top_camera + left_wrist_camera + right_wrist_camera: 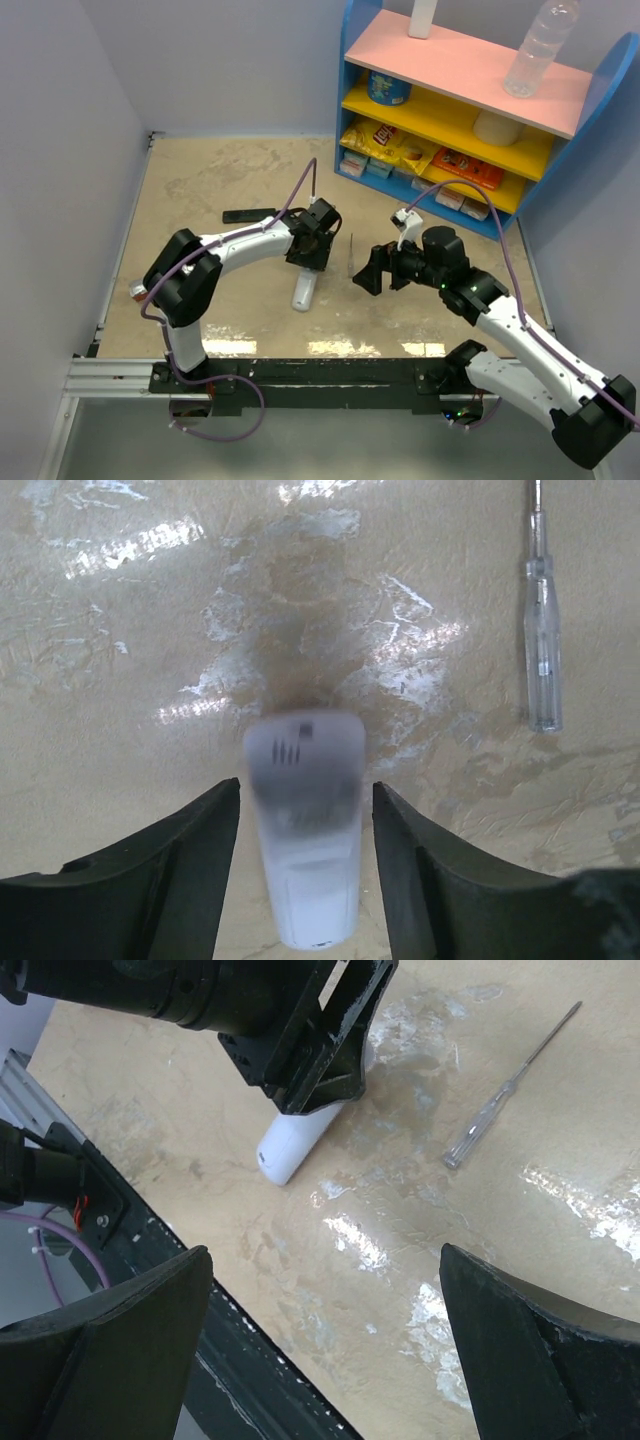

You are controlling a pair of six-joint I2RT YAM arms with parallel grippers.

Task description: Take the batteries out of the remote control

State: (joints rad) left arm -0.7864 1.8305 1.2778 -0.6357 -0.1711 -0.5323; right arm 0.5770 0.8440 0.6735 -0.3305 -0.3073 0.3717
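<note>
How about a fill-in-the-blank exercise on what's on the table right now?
1. The left gripper has one finger on each side of a ____ remote.
2. The long tool with the clear handle, lying on the table, is a ____.
3. The right gripper holds nothing, and its jaws stand wide ____.
4. The second remote, farther left on the table, is ____.

Missing words: white; screwdriver; open; black.

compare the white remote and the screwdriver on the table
The remote is white, broad and opaque; the screwdriver is thin, with a clear handle and metal shaft. The remote sits between the left hand's fingers; the screwdriver lies apart, off to the side. Both lie on the table, roughly parallel.
</note>
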